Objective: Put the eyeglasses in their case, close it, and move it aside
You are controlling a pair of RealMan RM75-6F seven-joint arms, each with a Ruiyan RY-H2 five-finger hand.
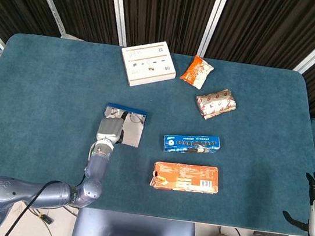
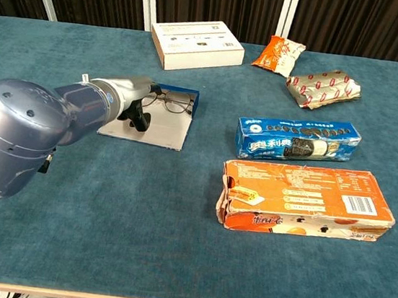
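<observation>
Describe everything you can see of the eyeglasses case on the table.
The eyeglasses case is a flat, open, rectangular tray with a pale grey inside and a blue rim along its far edge. It lies on the blue table, left of the blue biscuit box. The eyeglasses, thin dark wire frames, lie at its far end. The left hand reaches over its left part, at the eyeglasses; whether it touches the case is unclear.

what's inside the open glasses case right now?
The eyeglasses lie in the open case, toward its blue back wall. The left hand is at their left end and covers that part, so whether it holds them cannot be told.
</observation>
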